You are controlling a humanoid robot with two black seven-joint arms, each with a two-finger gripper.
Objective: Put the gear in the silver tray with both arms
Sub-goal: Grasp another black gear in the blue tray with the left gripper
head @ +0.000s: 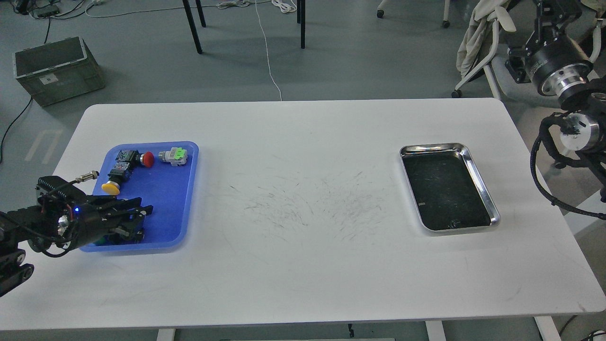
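Note:
The silver tray (480,177) lies on the right side of the white table, its dark bottom bare. The blue tray (165,199) at the left holds the gear: a red push-button (147,159), a yellow push-button (110,188), a grey-and-green part (174,155) and a black part with a green cap (137,233) in the front corner. My left gripper (142,208) hovers low over that front corner with its prongs apart, partly hiding the black part. My right arm (561,76) is raised beyond the table's right edge; its gripper is in view at the top right.
A metal threaded cable connector is fixed to my left gripper. A green crate (57,68), chair legs and cables are on the floor behind the table. A chair with cloth (483,38) stands at the back right.

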